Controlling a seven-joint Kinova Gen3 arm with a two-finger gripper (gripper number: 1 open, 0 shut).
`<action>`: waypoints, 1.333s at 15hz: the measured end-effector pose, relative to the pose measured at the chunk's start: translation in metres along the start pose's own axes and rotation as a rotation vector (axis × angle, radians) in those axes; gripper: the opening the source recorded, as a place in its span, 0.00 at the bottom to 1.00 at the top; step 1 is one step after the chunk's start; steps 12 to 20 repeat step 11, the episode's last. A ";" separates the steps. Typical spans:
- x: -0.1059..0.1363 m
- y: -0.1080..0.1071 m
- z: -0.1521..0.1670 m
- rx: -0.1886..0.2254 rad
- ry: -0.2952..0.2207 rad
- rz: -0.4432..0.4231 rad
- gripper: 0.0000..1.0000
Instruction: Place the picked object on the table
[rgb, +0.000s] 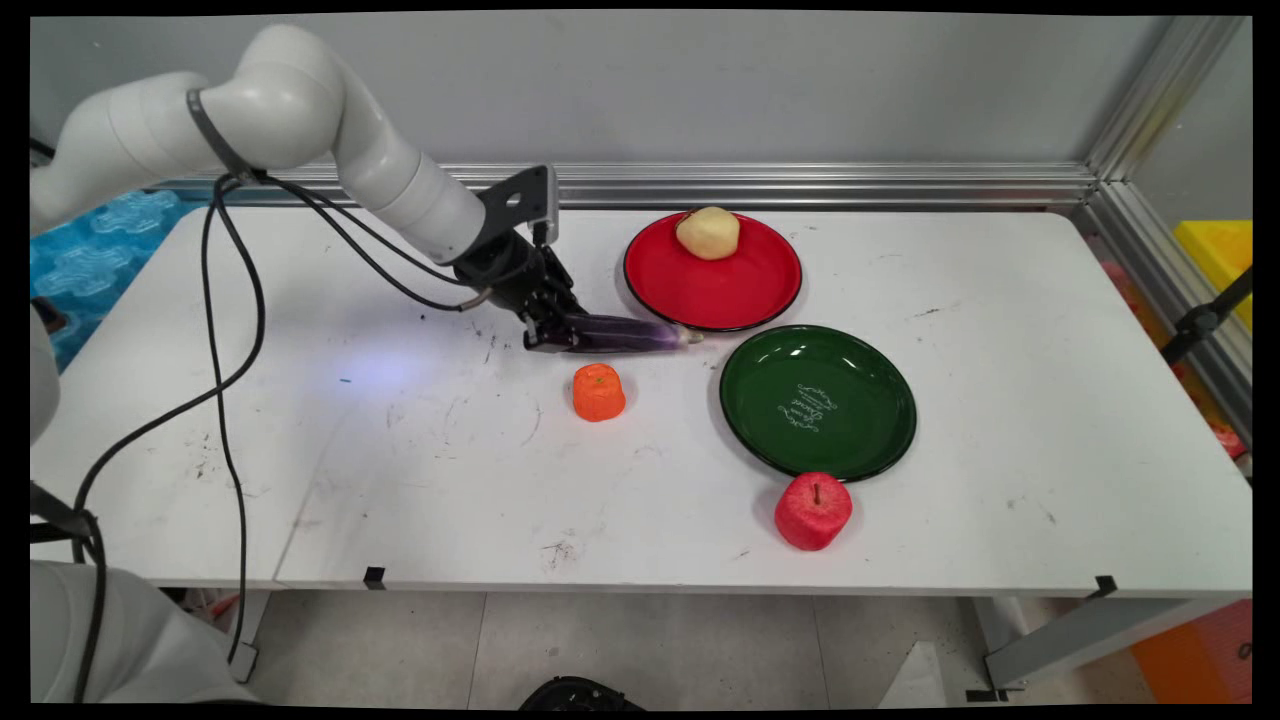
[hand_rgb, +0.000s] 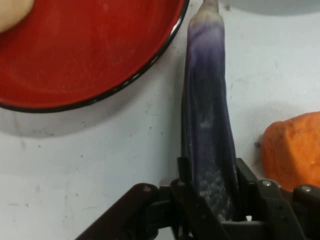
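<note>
A white table with scuff marks is filling most of the main view, with a grey wall running behind it. Just above the frame's centre we are seeing the gripper low over the table, its 2 fingers closed around the near end of a long purple eggplant, which is lying flat and pointing right. In the hand view the eggplant is rising up from between the fingers, narrow gap, firmly pinched by the look of it. Its tip is sitting just beside the rim of the red plate, where a yellowish potato is resting at the far side. Right of centre an empty green plate is lying; an orange piece is just below the gripper, and a red apple is touching the green plate's lower rim. We judge the hold is at the very end, so any movement should be slow and level
</note>
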 end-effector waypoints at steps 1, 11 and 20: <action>-0.002 0.000 0.004 -0.001 0.000 0.001 0.00; -0.010 -0.004 0.028 0.014 -0.003 -0.008 1.00; -0.010 -0.004 0.028 0.014 -0.003 -0.008 1.00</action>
